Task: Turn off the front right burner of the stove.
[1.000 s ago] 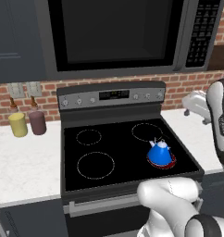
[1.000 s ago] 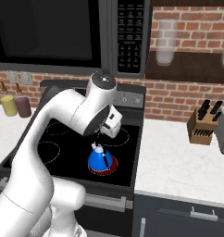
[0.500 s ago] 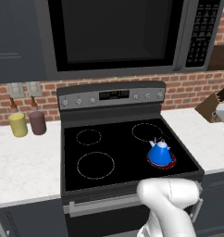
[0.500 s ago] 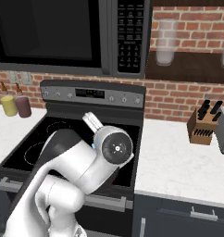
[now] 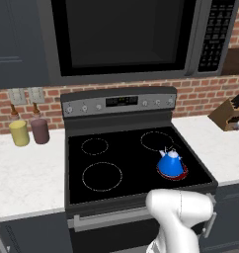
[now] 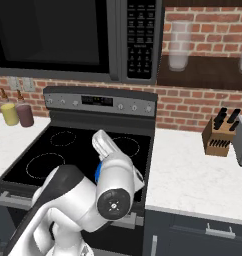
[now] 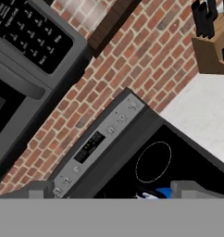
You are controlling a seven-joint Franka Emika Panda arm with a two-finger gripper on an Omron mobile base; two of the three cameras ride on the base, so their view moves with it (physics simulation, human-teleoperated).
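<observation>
microwave [image 5: 126,37] is being seen hung above the stove [image 5: 134,163] | front right burner [image 5: 173,172] is being shown glowing red at the rim, at the cooktop's near right | blue kettle [image 5: 170,161] is being carried on that burner | gripper [image 7: 109,189]: two tips are being seen well apart, nothing being held between them

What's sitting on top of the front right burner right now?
A blue kettle sits on the front right burner, covering most of it; just its red-glowing rim shows around the kettle's base.
</observation>
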